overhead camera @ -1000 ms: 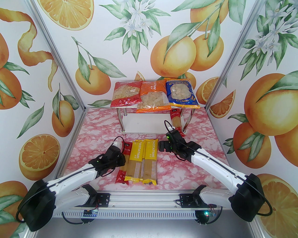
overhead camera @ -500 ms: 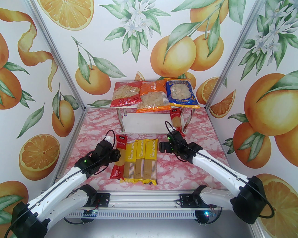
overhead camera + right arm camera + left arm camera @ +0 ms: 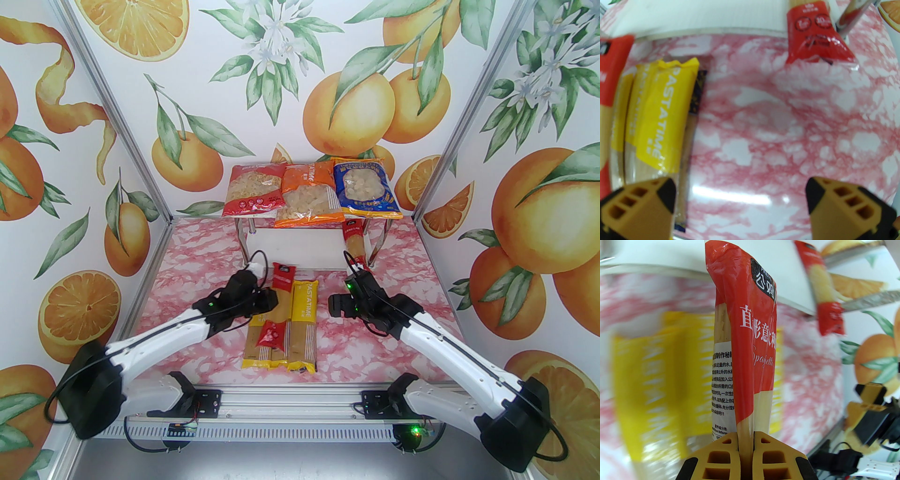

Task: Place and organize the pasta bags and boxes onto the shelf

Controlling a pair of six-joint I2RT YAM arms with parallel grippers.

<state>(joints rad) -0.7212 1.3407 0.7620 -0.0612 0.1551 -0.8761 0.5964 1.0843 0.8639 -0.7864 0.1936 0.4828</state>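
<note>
My left pincer [image 3: 746, 439] clamps long red plastic spaghetti pack [image 3: 750, 333], just lifted toward white two-tier shelf [image 3: 290, 257]; right pincer [image 3: 740, 189] gapes, empty.

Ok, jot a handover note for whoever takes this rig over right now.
Left claw: shut on a red spaghetti pack, held above the yellow packs.
Right claw: open, holding nothing, over the table.
Done: red bag, orange bag, blue bag on the shelf's top board; second red pack at the lower board's right.
To do: shelve the held pack, three yellow packs and the dark pack on the table.
</note>
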